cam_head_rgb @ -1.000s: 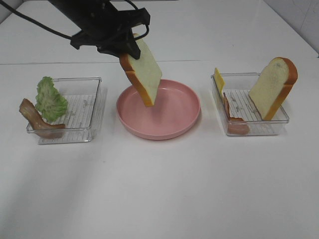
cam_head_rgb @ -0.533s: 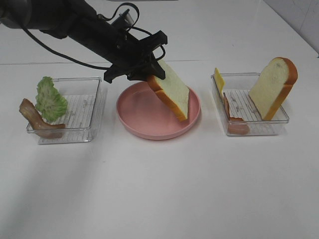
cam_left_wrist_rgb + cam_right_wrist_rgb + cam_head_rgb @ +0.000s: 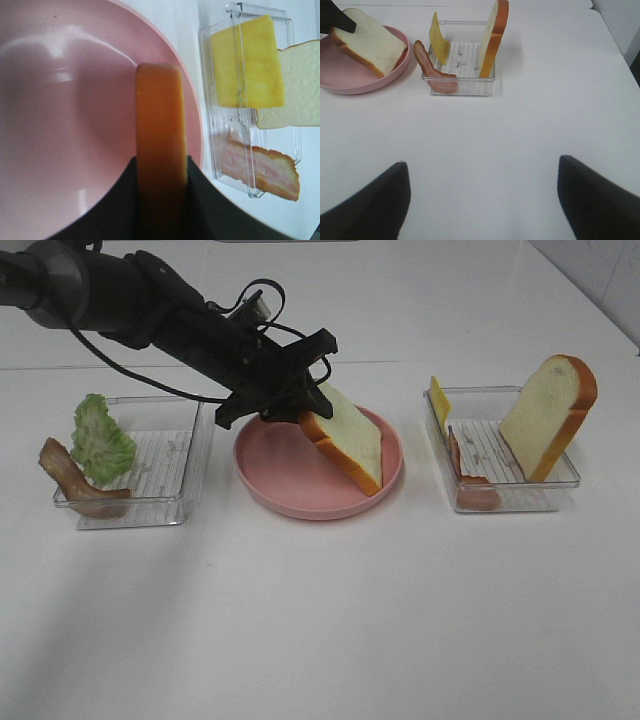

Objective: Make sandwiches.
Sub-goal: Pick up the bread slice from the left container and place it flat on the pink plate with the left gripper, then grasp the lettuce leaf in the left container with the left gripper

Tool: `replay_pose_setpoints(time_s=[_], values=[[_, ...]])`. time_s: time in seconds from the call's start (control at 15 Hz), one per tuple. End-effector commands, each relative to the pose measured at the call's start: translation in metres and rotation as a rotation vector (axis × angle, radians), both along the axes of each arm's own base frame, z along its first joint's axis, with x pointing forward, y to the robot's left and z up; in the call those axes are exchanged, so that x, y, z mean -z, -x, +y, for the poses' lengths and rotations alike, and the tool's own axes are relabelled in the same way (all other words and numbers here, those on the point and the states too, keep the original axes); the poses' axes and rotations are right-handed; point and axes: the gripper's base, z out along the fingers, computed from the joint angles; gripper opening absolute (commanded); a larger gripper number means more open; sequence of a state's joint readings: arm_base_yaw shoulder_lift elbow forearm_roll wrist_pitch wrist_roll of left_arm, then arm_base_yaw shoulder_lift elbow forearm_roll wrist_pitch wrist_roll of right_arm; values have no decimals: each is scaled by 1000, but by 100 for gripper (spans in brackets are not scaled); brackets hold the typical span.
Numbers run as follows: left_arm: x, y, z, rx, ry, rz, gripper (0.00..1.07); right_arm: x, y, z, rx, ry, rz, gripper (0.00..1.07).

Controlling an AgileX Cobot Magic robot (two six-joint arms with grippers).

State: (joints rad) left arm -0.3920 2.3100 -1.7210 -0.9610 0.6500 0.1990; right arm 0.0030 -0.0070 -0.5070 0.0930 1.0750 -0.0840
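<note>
Since a moment ago, my left gripper (image 3: 298, 408) has brought the bread slice (image 3: 352, 445) lower. It is clamped on the crust edge, and the slice tilts with its low corner inside the pink plate (image 3: 270, 485), right side. My right gripper (image 3: 485, 197) hangs spread wide above the white table (image 3: 495, 140), holding nothing.

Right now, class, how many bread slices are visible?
2. One bread slice, gripped by the left tool, tilts over the pink plate; the second bread slice leans in the right clear tray.
</note>
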Motion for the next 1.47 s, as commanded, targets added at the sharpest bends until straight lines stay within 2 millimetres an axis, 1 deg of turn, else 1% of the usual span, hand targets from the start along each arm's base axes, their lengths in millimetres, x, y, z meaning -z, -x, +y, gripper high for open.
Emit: replay_pose_setpoints(time_s=[0.07, 0.13, 0.2, 0.27, 0.47, 0.53, 0.67, 0.87, 1.13, 1.27, 1.33, 1.47], values=[[2, 3, -3, 22, 8, 26, 38, 0, 1, 0, 3, 4, -23, 76], [2, 4, -3, 34, 11, 37, 54, 0, 1, 0, 3, 4, -23, 76], [1, 6, -3, 51, 6, 39, 65, 0, 1, 0, 3, 4, -23, 76], [0, 7, -2, 67, -12, 30, 71, 0, 1, 0, 3, 4, -23, 76], [-17, 6, 4, 129, -119, -68, 72, 0, 1, 0, 3, 4, -23, 76], [-23, 8, 4, 170, -173, -104, 73, 0, 1, 0, 3, 4, -23, 76], [-33, 9, 7, 191, -210, -144, 77, 0, 1, 0, 3, 4, -23, 76], [-57, 11, 12, 215, -263, -224, 77, 0, 1, 0, 3, 4, -23, 76], [-94, 17, 21, 220, -322, -322, 76, 0, 1, 0, 3, 4, -23, 76], [-115, 20, 37, 154, -349, -302, 76, 0, 1, 0, 3, 4, -23, 76], [-126, 22, 62, 114, -408, -254, 76, 0, 1, 0, 2, 3, -23, 76], [-132, 21, 90, 83, -481, -210, 76, 0, 1, 0, 2, 3, -23, 76]])
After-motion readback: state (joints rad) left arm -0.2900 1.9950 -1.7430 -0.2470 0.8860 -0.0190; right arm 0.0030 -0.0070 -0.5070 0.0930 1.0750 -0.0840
